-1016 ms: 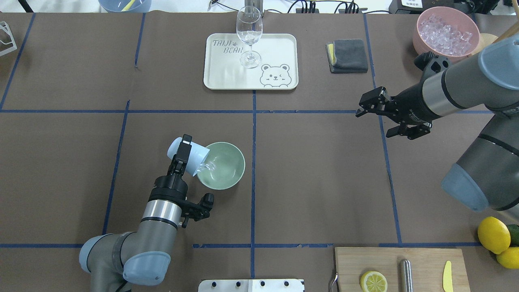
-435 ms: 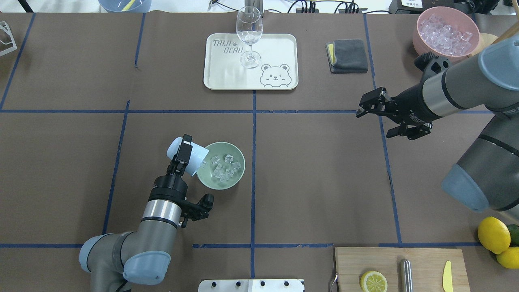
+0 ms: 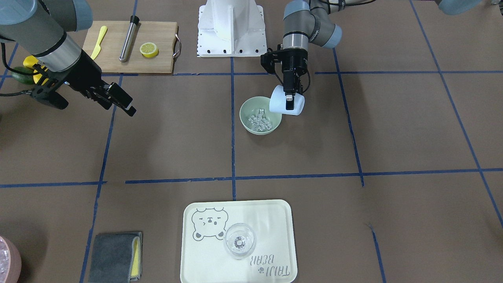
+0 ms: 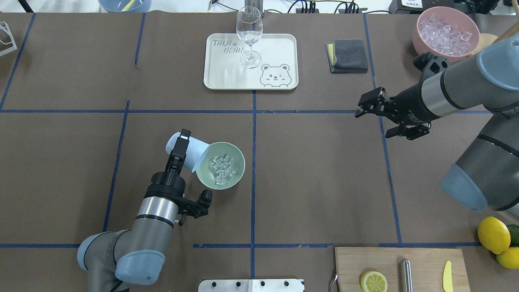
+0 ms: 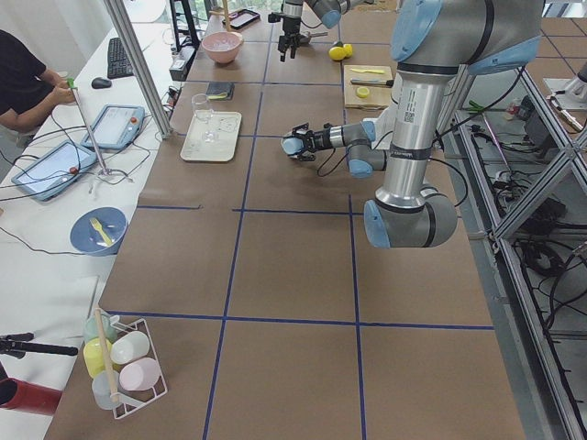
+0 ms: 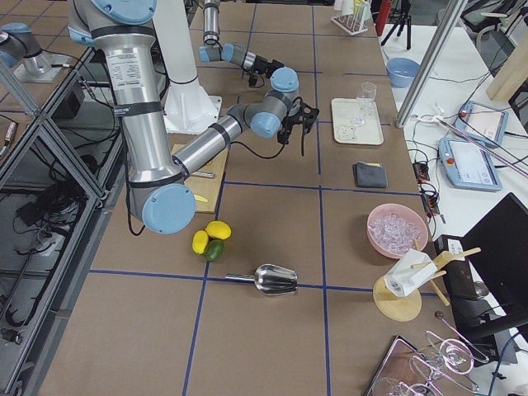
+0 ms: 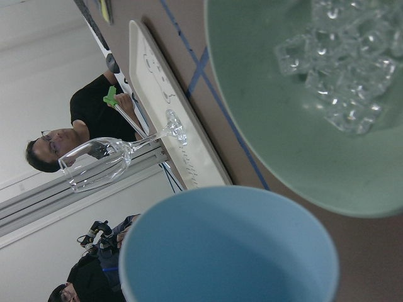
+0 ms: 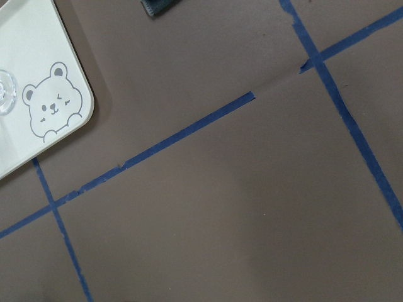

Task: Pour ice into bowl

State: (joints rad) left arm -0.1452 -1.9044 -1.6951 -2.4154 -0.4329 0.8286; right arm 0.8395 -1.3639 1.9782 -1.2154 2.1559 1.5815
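As the left claw (image 4: 184, 142) clamps the blue cup (image 4: 196, 156), tipped sideways w/ its mouth over the rim, the ice (image 4: 221, 167) lies heaped inside the mint-green bowl (image 4: 204, 176) on the counter (image 4: 316, 174). Right claw (image 4: 373, 124) hangs wide open & empty, well apart.

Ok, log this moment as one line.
left gripper shut on cup, tipped over bowl | ice in bowl | right gripper open
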